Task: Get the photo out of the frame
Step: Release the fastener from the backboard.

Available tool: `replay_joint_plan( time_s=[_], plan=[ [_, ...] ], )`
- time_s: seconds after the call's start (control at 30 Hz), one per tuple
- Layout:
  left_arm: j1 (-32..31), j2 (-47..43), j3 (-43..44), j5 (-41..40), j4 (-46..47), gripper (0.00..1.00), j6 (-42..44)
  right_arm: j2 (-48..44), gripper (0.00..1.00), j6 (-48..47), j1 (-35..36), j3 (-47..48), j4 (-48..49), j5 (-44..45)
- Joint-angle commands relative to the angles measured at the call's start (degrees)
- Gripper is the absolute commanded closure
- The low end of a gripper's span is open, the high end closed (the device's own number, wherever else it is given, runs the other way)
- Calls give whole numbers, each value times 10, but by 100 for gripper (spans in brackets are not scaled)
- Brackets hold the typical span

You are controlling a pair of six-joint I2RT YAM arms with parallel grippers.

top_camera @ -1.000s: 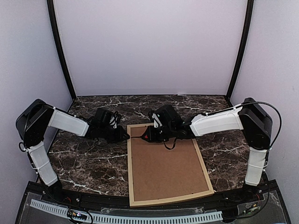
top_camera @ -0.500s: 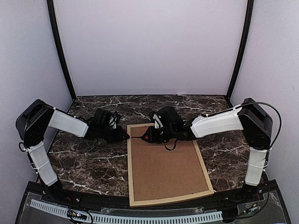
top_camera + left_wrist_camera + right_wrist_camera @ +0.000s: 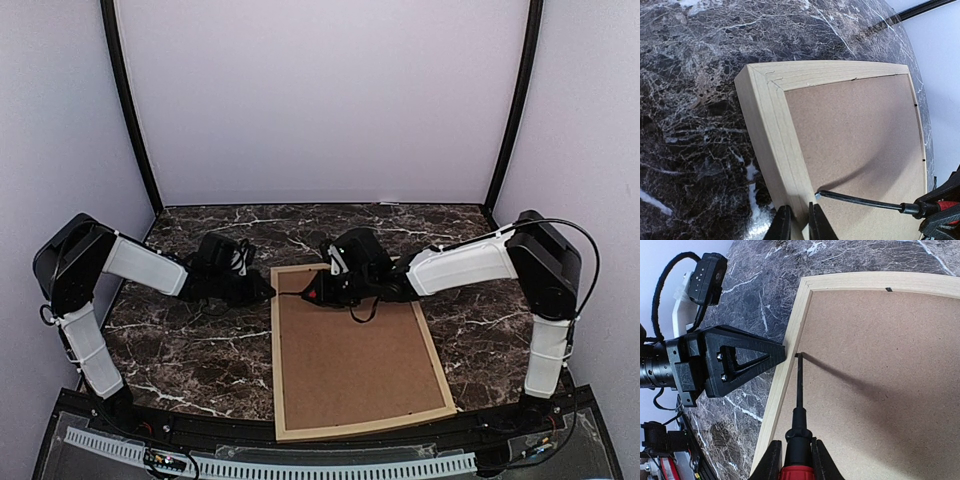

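Right gripper (image 3: 796, 461) holds screwdriver (image 3: 798, 390) against pale wood frame (image 3: 799, 315)

Left arm (image 3: 145, 263) and right arm (image 3: 462, 266) in white shells with bulky black joint housings, left end effector (image 3: 781, 354) of black triangular cut-out fingers, two screws (image 3: 720, 356), boxy black wrist camera (image 3: 710, 271), thick braided black cable (image 3: 657, 295)

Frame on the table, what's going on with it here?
The frame lies face down, brown backing board up. The left gripper pinches its left rail near the far corner, while the right gripper holds a red-handled screwdriver with its tip at the seam between that rail and the board. The board is in place, so the photo is not visible.
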Motion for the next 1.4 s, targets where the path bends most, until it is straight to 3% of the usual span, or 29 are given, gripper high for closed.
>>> replay_joint_plan(
  time_s=[0.0,0.63,1.37],
  plan=[
    [-6,18,-16,16,2,86,0,17,100,10,28,26,108,-124],
    [-6,28,-26,27,21,92,-5,19,100,22,38,50,131,-151],
    [-6,40,-32,31,33,93,-8,8,100,32,50,81,165,-192]
  ],
)
